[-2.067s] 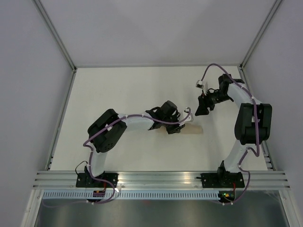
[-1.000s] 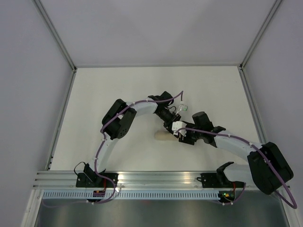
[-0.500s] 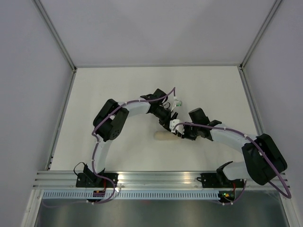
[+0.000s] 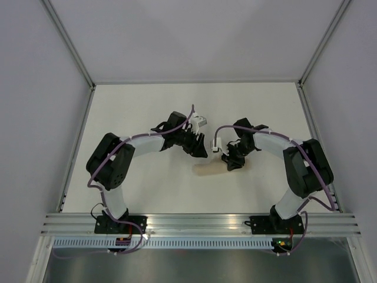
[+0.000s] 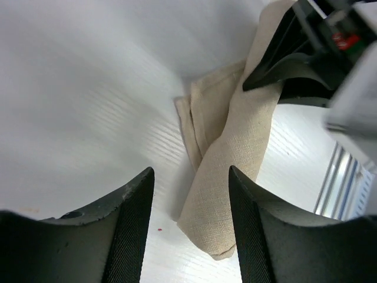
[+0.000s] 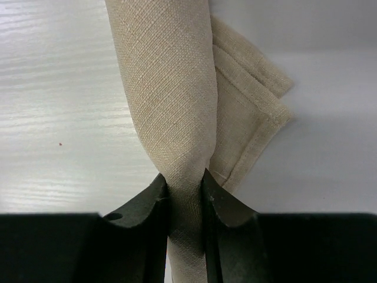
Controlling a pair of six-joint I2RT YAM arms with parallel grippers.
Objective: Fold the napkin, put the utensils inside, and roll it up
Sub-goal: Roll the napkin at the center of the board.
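The tan napkin [image 4: 207,169] lies rolled into a narrow bundle on the white table, with a loose flap corner beside the roll [image 6: 253,112]. My right gripper [image 4: 231,163] is shut on the roll's right end; its two black fingers pinch the cloth [image 6: 186,194]. My left gripper [image 4: 199,148] is open and empty, just up-left of the roll's free end [image 5: 230,171]. Its fingers [image 5: 131,224] hover above and behind the roll without touching it. No utensils show; any inside the roll are hidden.
The white table [image 4: 147,112] is walled by grey panels at left, back and right. An aluminium rail [image 4: 200,221] runs along the near edge by both arm bases. The two wrists sit close together over the table's middle.
My left gripper has drawn back up and left off the roll and stands open. My right arm has swung round, and its gripper now pinches the roll's right end.
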